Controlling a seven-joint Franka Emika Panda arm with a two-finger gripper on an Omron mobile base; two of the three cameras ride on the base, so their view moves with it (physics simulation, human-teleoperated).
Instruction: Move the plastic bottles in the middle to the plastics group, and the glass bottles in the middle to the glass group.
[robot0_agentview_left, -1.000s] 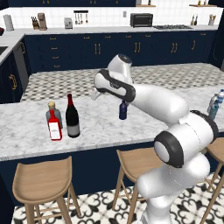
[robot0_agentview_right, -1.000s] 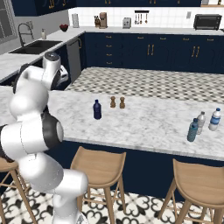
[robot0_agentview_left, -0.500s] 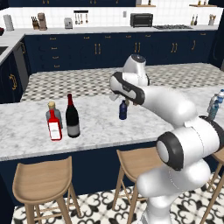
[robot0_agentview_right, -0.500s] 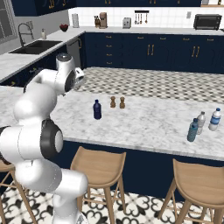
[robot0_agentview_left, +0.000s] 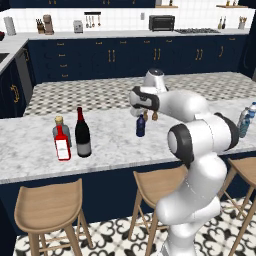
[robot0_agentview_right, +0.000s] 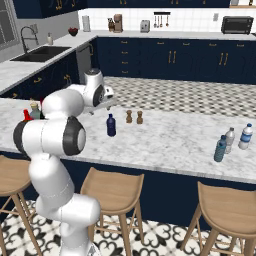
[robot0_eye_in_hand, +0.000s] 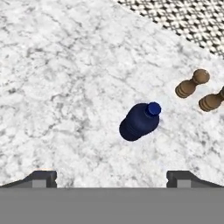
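A dark navy plastic bottle (robot0_agentview_left: 141, 126) (robot0_agentview_right: 111, 125) (robot0_eye_in_hand: 140, 121) stands upright mid-counter. My gripper (robot0_agentview_left: 137, 112) (robot0_agentview_right: 106, 106) (robot0_eye_in_hand: 111, 179) hovers just above and to its left, open and holding nothing. The tall dark glass bottle (robot0_agentview_left: 82, 134) with a red neck stands at the left, beside the glass group: a red flat bottle (robot0_agentview_left: 61, 145) and a squat clear bottle (robot0_agentview_left: 59, 125). The plastics group (robot0_agentview_left: 245, 120) (robot0_agentview_right: 230, 141) of three small water bottles stands at the counter's right end.
Two small brown shakers (robot0_agentview_left: 150, 116) (robot0_agentview_right: 134, 117) (robot0_eye_in_hand: 191, 84) stand just behind the navy bottle, close to it. Wooden stools (robot0_agentview_left: 47, 207) (robot0_agentview_right: 112, 192) line the counter's near edge. Bare marble lies between the navy bottle and the right-hand bottles.
The arm has swung to the right, from over the counter's left half to above the navy bottle. The jaws stayed open. No bottle moved.
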